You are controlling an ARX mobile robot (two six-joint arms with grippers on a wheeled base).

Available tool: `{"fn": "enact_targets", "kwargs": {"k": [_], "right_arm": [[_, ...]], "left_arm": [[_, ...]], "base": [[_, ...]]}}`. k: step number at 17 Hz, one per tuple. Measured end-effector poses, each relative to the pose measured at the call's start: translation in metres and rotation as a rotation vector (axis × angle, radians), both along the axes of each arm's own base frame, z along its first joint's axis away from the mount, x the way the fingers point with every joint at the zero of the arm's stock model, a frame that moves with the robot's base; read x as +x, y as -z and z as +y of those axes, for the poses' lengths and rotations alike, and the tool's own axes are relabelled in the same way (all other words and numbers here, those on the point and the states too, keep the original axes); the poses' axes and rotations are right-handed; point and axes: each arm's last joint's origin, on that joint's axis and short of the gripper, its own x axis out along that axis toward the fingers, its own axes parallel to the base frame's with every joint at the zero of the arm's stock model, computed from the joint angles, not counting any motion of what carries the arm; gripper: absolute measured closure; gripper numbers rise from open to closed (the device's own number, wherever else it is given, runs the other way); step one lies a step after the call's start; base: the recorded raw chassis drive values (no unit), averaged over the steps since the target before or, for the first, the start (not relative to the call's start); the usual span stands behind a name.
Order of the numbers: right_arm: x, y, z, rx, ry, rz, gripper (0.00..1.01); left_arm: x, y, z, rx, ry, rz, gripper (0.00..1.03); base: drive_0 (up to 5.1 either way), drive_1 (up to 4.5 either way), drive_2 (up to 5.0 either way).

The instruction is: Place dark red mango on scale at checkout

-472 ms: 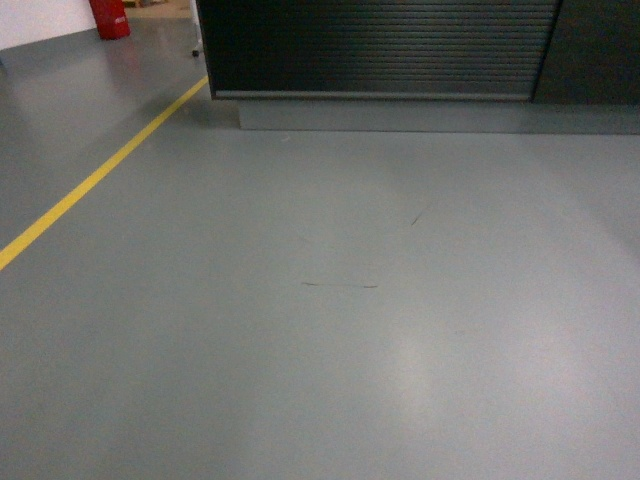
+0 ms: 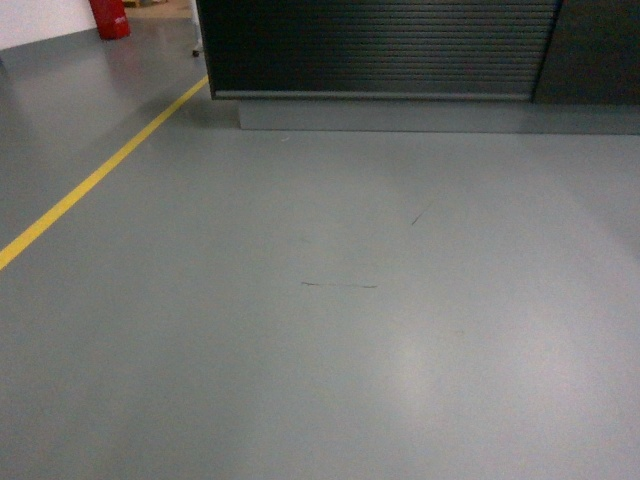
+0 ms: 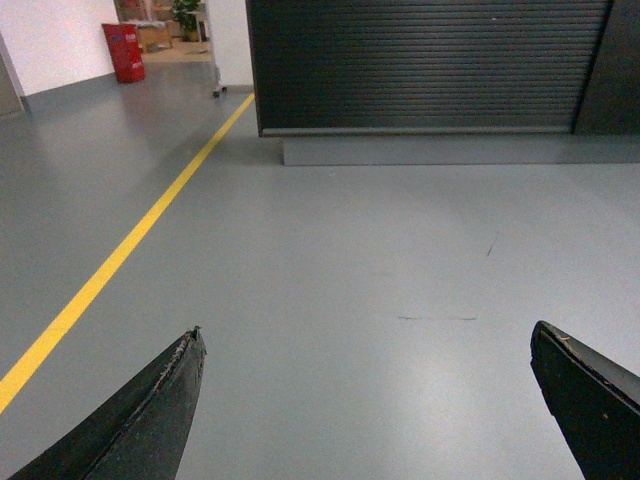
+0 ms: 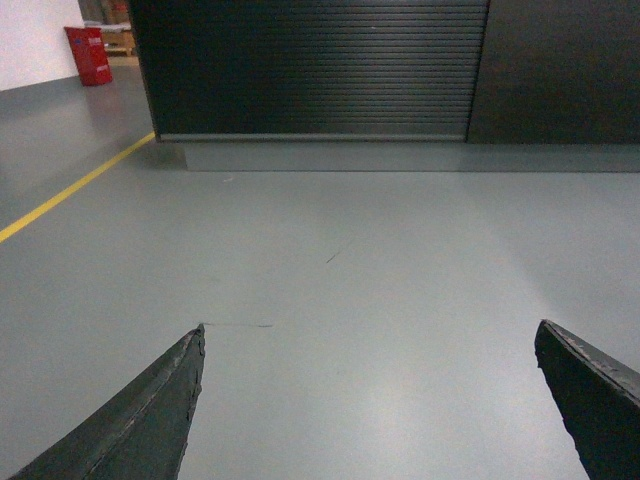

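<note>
Both wrist views show black, tapering fingers (image 3: pixel 150 420) (image 4: pixel 150 420) (edges slightly scuffed and pale).

left gripper (image 3: pixel 365 345) spread wide; right gripper (image 4: pixel 370 340) likewise, apparently empty

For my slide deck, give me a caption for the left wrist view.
Open left end effector faces the slatted checkout counter across grey floor, yellow line at left.
</note>
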Motion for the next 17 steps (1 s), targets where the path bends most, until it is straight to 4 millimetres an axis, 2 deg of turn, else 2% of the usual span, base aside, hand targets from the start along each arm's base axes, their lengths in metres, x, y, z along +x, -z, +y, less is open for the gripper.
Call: {"fn": "enact_targets", "kwargs": {"k": [17], "right_arm": [[0.0000, 0.0000, 0.0000, 0.000, 0.000, 0.000, 0.03]], "left_arm": [[0.0000, 0.0000, 0.0000, 0.000, 0.000, 0.000, 0.05]], "base": [[0.0, 0.00, 0.0]]}}
